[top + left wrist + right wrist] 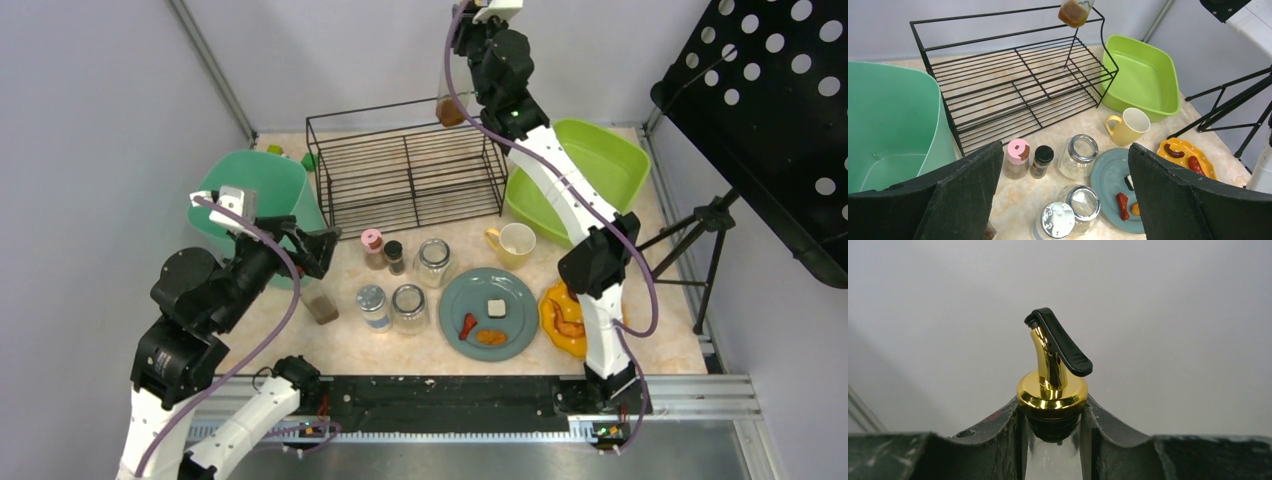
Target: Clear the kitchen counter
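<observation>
Closest beneath the overhead camera, the left arm (190, 300) bends over the near-left corner, its left hand (322, 252) spread wide and empty beside a teal bin (262, 185). Beyond it the speckled cream surface (345, 348) fills the middle of the cell. It carries a black wire rack (410, 170), a lime tub (590, 165), a yellow mug (513, 243), a grey-blue plate (515, 290) with food scraps, an orange dish (548, 315) of sausages, four glass jars (432, 262) and two small shakers (373, 247). The right hand (462, 45), raised above the rack's far right corner, carries a glass bottle (450, 108) with amber liquid in its base.

From the left wrist, both fingers (968, 190) stand far apart with nothing between them, framing the jars and shakers below.

From the right wrist, the fingers (988, 440) clamp the bottle's neck just under a gold pourer (1052, 390) with a black flap.

The surface looks stiff and fixed, with nothing on it to grip, so clearing it likely means lifting off each item. The jars look smooth and breakable, and are probably best taken round the body, below the lid
</observation>
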